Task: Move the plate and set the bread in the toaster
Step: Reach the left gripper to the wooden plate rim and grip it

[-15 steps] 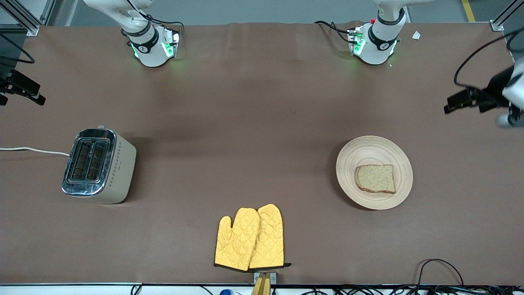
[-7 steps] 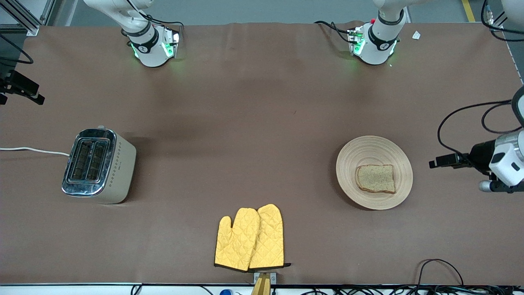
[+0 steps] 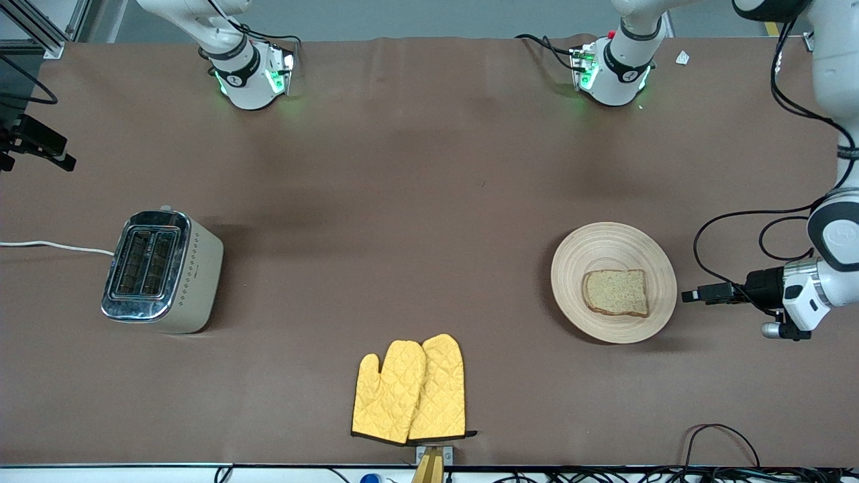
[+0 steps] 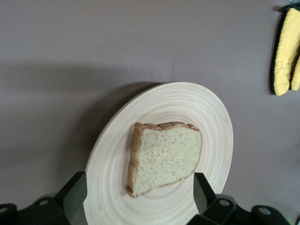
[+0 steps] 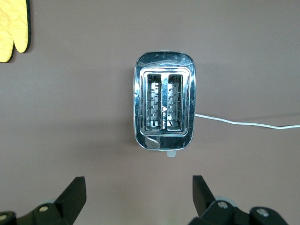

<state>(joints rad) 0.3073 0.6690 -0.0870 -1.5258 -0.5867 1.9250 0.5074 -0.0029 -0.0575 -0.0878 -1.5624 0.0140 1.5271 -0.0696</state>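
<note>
Bread (image 3: 616, 292) flat on the plate (image 3: 604, 241), toward the left arm's end of the brown tabletop (image 3: 402, 201). Left end effector (image 3: 698, 294) now just beside the plate, lower than a second ago, fingers (image 4: 75, 190) apart. Right end effector (image 5: 136, 197) over the toaster (image 3: 161, 271), well apart from the plate, fingers spread, mostly cut off. Yellow mitts (image 3: 411, 390) nearer the camera than the plate.

The front view looks steeply down from high across the bench (image 3: 429, 201), facing the arm bases and taking in its whole width. The left wrist view looks closely down on the plate (image 4: 159, 154) with the bread (image 4: 164, 157); the right wrist view hangs higher, straight above the toaster (image 5: 164, 108). Both wrist views share those things and the yellow oven mitts (image 3: 409, 389) with the front view.
</note>
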